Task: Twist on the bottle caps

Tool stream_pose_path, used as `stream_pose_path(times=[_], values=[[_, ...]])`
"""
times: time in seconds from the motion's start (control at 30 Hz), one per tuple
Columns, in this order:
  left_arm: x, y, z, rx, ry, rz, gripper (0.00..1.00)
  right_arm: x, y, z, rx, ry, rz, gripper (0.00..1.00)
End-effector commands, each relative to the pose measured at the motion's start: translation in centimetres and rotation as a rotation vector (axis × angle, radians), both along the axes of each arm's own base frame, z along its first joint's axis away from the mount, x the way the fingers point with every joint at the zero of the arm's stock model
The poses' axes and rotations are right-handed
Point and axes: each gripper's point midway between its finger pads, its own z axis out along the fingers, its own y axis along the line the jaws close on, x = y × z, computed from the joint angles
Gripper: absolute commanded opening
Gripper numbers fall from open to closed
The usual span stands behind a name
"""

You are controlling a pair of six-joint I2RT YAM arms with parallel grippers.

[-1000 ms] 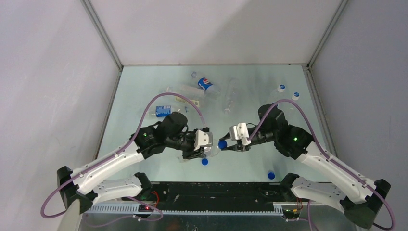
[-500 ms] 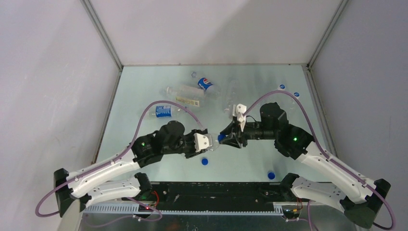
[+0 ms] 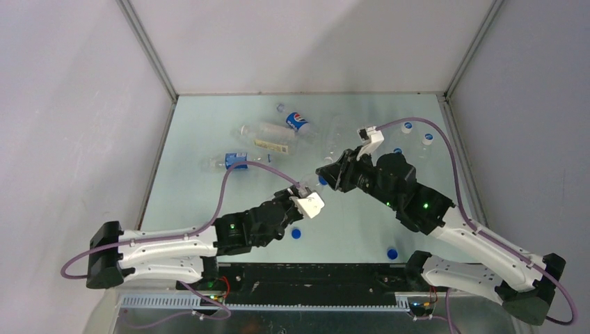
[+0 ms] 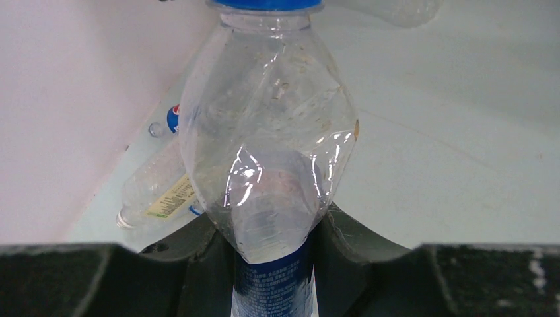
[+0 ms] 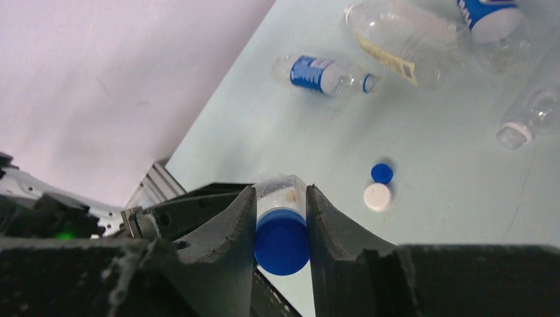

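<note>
A pale green desk is enclosed by plain walls on three sides. Over its middle the left arm and the right arm are stretched towards each other.

Between them a clear bottle is held off the desk. It is clamped low on its body, around the dark blue label, by the left gripper, whose fingers are closed against both sides of it. The neck end is pointed away from that gripper, towards the right arm.

Four more bottles are seen lying on their sides on the far half of the desk. A logo bottle with a blue wrap lies furthest back, and a pale-labelled bottle lies just beside it. A small blue-labelled bottle lies nearer the left wall. A plain bottle lies to the right of the logo bottle.

The right gripper is closed tightly on a blue cap, which sits on the neck of the held bottle, one finger pressed to each side of it.

Loose caps are scattered on the desk. A white cap and a small blue cap lie touching. A near blue cap and a right blue cap lie towards the front edge.
</note>
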Motion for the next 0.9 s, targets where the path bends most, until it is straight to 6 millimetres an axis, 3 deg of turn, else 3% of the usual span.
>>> stream_pose_path(times=[0.0,0.13,0.33,0.6,0.8,0.87], values=[[1.4,-0.2,5.8,-0.330,-0.020,0.140,0.13,0.2,0.2,4.0,0.108,-0.088,-0.052,0.28],[0.9,-0.4,5.0,-0.365,0.036,0.107,0.13,0.0,0.0,5.2,0.092,-0.180,-0.022,0.51],[0.4,-1.1,5.2,-0.406,0.070,0.053,0.14,-0.8,1.2,5.8,0.100,-0.227,0.056,0.64],[-0.1,-1.9,5.5,-0.424,0.080,0.000,0.14,-0.1,1.4,6.5,0.194,-0.226,0.005,0.55],[-0.2,-1.8,6.0,-0.453,0.076,-0.005,0.14,0.0,1.7,6.2,0.193,-0.223,0.009,0.39],[-0.2,-1.7,6.1,-0.457,0.077,-0.003,0.17,0.0,1.5,6.0,0.166,-0.242,0.010,0.27]])
